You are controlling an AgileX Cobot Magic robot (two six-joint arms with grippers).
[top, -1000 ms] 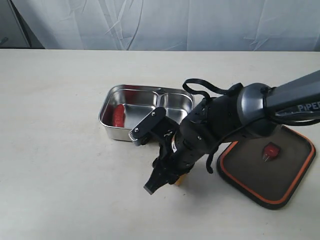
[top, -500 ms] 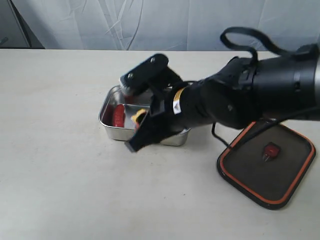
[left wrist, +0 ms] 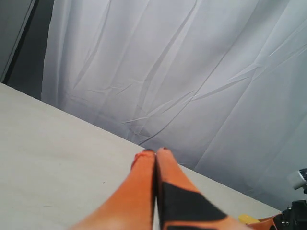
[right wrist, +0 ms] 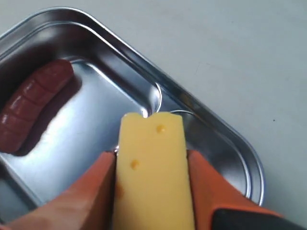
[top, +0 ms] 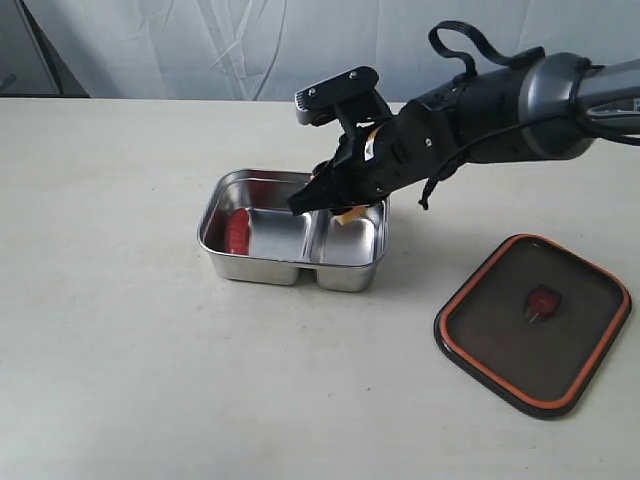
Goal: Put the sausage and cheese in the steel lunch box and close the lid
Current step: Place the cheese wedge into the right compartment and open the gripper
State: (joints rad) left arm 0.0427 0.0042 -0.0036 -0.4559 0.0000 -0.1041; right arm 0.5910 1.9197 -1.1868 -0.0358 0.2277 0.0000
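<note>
The steel lunch box (top: 222, 265) stands mid-table with the red sausage (top: 236, 231) lying in its larger compartment, also seen as the sausage (right wrist: 29, 103) inside the lunch box (right wrist: 211, 124). My right gripper (top: 345, 210) hangs over the smaller compartment, shut on the yellow cheese (right wrist: 152, 172), of which a sliver of cheese (top: 351, 213) shows below the hand. The dark lid (top: 500, 340) with its orange rim lies flat to the right of the box. My left gripper (left wrist: 157, 152) is shut, empty, pointing at the curtain, out of the exterior view.
White curtain (top: 300, 50) hangs behind the table's far edge. The beige tabletop (top: 120, 380) stretches bare left and in front of the box. The right arm's black body and cable loop (top: 470, 45) arch above the box's back right.
The right arm has lifted the cheese from the table in front of the box and carried it up and back over the box, now above the smaller compartment.
</note>
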